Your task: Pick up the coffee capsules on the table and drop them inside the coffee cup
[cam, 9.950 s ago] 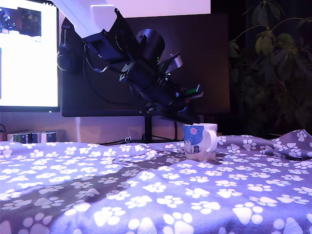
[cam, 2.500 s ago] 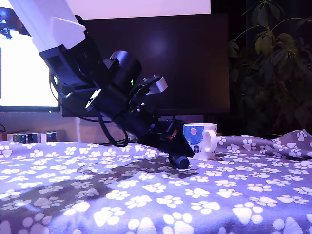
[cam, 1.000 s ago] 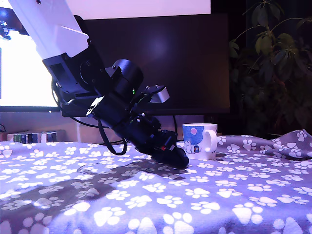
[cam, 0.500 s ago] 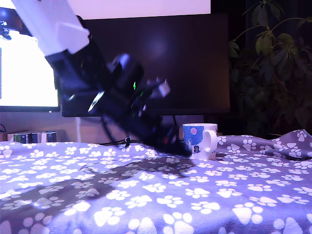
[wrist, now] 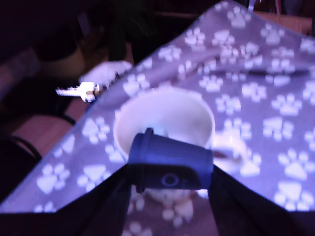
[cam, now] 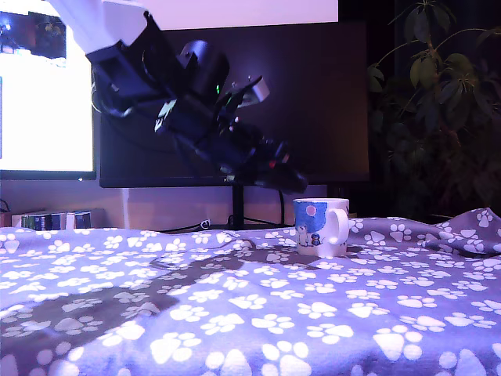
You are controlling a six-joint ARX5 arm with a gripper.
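A dark blue coffee capsule [wrist: 170, 162] lies sideways between my gripper's [wrist: 170, 174] two dark fingers, which are shut on it. Right beneath it is the open mouth of the white coffee cup [wrist: 165, 118], standing on the paw-print table cloth [wrist: 275, 128]. In the exterior view my gripper [cam: 293, 181] hangs in the air just above the rim of the cup [cam: 321, 227], toward the exterior view's left of it. The cup's handle points to that view's right. The capsule cannot be made out against the dark gripper there.
A bunch of keys [wrist: 81, 91] lies past the cloth's edge beyond the cup. A dark monitor [cam: 313, 102] and a bright screen [cam: 43, 94] stand behind the table [cam: 235, 313]. A leafy plant [cam: 438, 94] fills the exterior view's right. The cloth bunches up at far right [cam: 470, 231].
My gripper has lifted off the cloth with the dark blue capsule and swung up and toward the cup, from beside its base to above its rim.
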